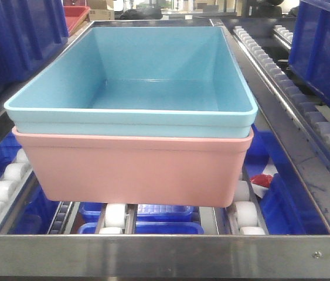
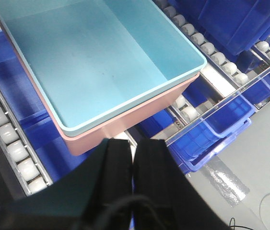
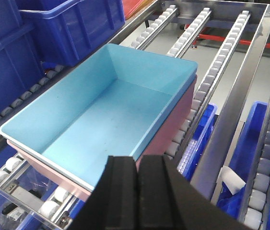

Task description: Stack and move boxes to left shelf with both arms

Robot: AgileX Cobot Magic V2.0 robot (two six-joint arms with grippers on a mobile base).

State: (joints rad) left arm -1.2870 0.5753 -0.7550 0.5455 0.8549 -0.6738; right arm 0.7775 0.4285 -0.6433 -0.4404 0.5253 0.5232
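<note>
The light blue box (image 1: 147, 82) is nested inside the salmon pink box (image 1: 135, 170), and the stack rests on the white roller rails of the left shelf (image 1: 153, 252), just behind its silver front bar. The left wrist view shows the blue box (image 2: 91, 62) over the pink box (image 2: 139, 115), with my left gripper (image 2: 133, 146) shut and empty, pulled back from the near corner. From the right wrist, the blue box (image 3: 101, 110) and pink box (image 3: 175, 124) lie ahead of my right gripper (image 3: 138, 163), which is shut on nothing. Neither gripper touches the boxes.
Dark blue storage bins (image 1: 18, 35) stand at the left and right (image 1: 323, 52) of the stack. More blue bins (image 2: 211, 129) sit on the level below the rollers. A steel rail (image 3: 240, 91) and further roller lanes (image 3: 221, 57) run to the right.
</note>
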